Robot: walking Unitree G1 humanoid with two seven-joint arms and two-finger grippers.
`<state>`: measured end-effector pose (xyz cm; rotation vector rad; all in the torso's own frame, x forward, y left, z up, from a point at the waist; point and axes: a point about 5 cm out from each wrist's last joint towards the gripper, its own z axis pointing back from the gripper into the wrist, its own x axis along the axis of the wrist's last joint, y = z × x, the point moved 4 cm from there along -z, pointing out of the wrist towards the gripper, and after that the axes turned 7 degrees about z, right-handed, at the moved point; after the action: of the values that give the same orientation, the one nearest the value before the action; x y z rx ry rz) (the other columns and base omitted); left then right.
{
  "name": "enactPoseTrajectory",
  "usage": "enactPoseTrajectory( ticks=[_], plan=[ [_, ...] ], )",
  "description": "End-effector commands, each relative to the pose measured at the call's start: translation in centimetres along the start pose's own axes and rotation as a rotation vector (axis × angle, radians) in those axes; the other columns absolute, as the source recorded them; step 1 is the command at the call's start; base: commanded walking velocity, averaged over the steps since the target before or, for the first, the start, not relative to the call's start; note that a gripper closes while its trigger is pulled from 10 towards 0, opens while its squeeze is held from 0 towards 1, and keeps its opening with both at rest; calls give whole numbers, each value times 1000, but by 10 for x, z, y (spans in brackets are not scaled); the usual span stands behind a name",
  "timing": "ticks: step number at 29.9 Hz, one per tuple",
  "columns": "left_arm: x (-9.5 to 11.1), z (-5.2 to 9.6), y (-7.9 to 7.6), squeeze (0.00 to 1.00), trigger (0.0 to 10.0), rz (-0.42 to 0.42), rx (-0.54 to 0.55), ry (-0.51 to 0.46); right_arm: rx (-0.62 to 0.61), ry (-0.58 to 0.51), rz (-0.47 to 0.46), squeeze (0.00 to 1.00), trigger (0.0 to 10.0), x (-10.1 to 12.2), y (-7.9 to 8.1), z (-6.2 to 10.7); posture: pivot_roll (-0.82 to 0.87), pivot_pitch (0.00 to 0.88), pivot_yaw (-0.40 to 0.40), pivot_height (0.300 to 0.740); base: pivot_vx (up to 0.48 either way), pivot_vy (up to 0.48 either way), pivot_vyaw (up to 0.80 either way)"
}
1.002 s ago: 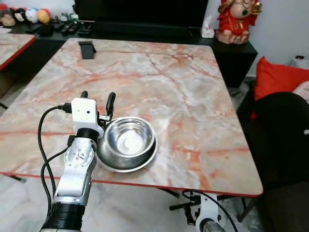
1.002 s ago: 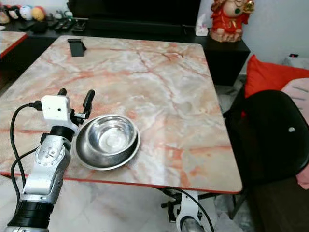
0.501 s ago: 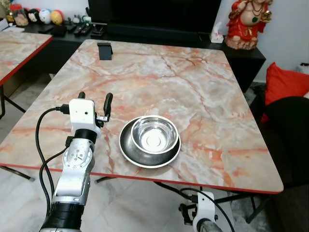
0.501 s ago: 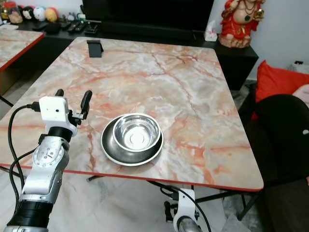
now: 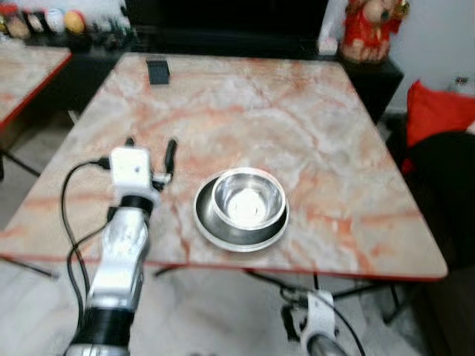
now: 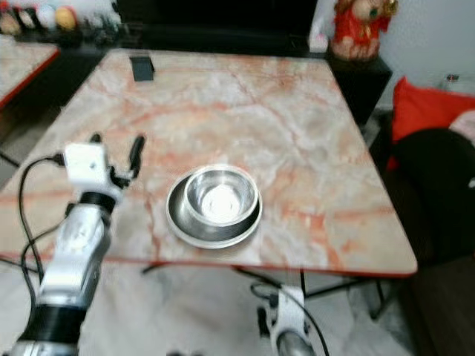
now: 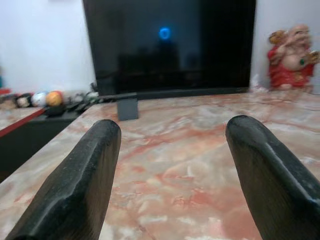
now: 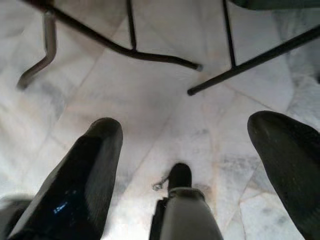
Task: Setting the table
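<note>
The left gripper [image 5: 151,148] hovered over the near left part of the marble table [image 5: 297,126], its two black fingers [image 7: 75,190] spread wide with nothing between them. Just to its right, apart from it, a steel bowl [image 5: 248,201] sat nested inside a steel plate [image 5: 223,230], close to the table's near edge. At the far left corner stood a small dark stand [image 5: 157,71]. Beyond the table were a black screen [image 7: 170,45] and a red figurine [image 5: 367,30]. The right gripper [image 8: 187,170] hung low beneath the table edge, fingers parted and empty, pointing at the pale tiled floor [image 8: 150,100] and black table legs [image 8: 155,55].
</note>
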<state>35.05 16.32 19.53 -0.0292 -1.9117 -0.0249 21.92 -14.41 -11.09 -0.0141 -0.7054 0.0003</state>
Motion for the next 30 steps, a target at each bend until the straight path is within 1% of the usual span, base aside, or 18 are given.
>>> enactPoseTrajectory(
  ticks=[1,9,26,30],
  plan=[
    [0,1,4,0,10000,-13,10,-2,11,11,-10,0,10000,-3,6,0,10,40,-37,740,0,356,0],
    [0,1,4,0,10000,-14,10,-1,10,1,13,0,10000,-1,5,0,10,42,-36,740,0,358,0],
    [0,1,8,0,10000,-22,18,0,19,-3,17,0,10000,0,6,0,7,39,-33,740,0,357,800],
    [-1,0,7,0,10000,-22,14,2,18,-2,14,0,10000,0,6,0,7,37,-33,740,0,357,800]
  ],
)
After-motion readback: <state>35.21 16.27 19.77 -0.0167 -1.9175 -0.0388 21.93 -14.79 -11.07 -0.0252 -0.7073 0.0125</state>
